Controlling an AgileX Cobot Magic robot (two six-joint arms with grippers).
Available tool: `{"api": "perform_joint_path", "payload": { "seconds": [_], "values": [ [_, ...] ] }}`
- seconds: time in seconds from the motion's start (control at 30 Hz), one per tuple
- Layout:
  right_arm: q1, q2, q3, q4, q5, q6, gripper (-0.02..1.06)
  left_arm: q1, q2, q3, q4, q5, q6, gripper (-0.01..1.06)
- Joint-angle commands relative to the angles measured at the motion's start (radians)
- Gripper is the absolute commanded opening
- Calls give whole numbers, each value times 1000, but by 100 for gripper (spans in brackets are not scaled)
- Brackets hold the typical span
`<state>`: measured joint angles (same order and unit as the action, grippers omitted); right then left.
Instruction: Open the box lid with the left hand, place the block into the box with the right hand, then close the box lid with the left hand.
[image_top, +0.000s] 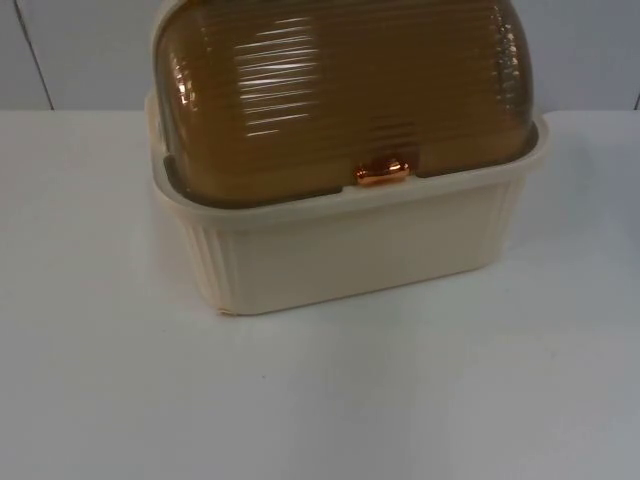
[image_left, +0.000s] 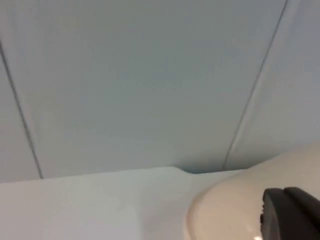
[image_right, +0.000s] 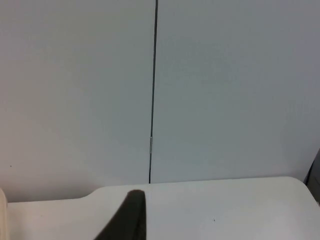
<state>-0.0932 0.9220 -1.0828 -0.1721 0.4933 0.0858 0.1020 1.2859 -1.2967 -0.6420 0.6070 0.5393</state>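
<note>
A cream ribbed box stands at the back middle of the white table. Its translucent brown domed lid is down over the base, with a small copper handle at the lid's front edge. In the left wrist view my left gripper sits just beside a rounded cream part of the box, facing the partition wall. In the right wrist view my right gripper hangs over bare table, with a sliver of the cream box off to one side.
The white table stretches in front of the box and to both sides. The grey partition wall rises right behind the box, and its panel seams appear in both wrist views.
</note>
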Motion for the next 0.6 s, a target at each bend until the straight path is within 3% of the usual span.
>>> {"api": "perform_joint_path", "payload": {
  "seconds": [0.0,0.2,0.3,0.33,0.47,0.57],
  "values": [
    [2,-7,1,-6,-18,4,105,20,-3,-4,14,0,5,0],
    [2,-7,1,-5,-9,4,105,109,-16,110,-150,-76,81,0],
    [2,-7,1,-5,3,4,105,113,-42,265,-107,-194,122,0],
    [2,-7,1,-5,3,4,105,113,-42,265,-107,-194,122,0],
    [2,-7,1,-5,7,4,105,106,-114,396,-39,-392,140,0],
    [2,-7,1,-5,7,4,105,106,-138,400,-57,-423,140,0]
  ]
}}
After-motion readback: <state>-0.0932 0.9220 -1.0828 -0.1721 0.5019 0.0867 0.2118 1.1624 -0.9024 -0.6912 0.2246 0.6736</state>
